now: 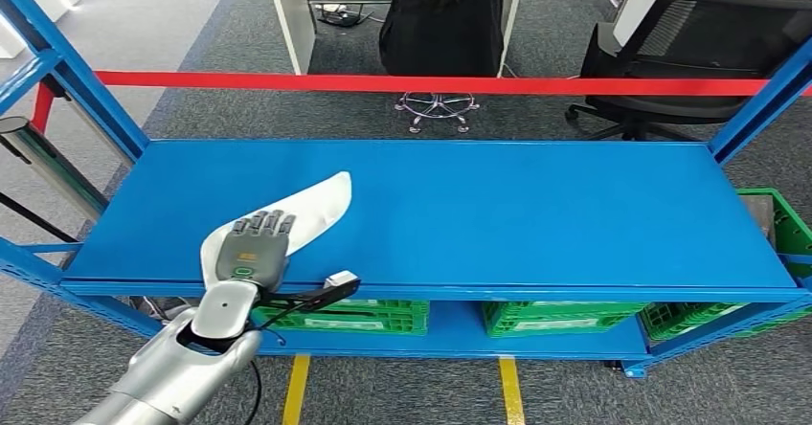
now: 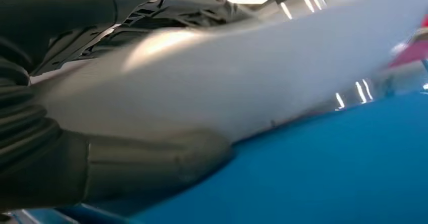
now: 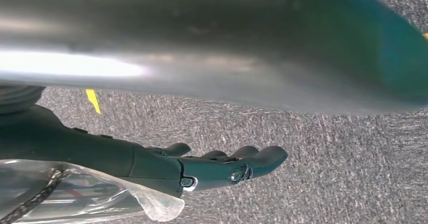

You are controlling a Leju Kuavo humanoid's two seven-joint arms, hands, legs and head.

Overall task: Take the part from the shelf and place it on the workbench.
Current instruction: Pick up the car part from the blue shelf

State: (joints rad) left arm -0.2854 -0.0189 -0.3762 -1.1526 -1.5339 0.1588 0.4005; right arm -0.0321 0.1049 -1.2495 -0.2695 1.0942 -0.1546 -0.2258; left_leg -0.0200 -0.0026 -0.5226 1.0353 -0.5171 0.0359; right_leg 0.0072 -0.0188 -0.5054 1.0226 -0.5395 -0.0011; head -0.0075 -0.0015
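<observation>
A flat white part with a pointed far end lies on the left of the blue shelf top. My left hand lies over its near end at the shelf's front edge, fingers stretched along its top. In the left wrist view the part sits between the dark fingers and the thick thumb, which presses against its lower edge just above the blue surface. My right hand hangs over grey carpet with fingers loosely apart and nothing in it.
A red bar crosses behind the shelf between blue uprights. Green crates sit on the lower level, and another at the right end. A seated person and a black office chair are beyond the shelf.
</observation>
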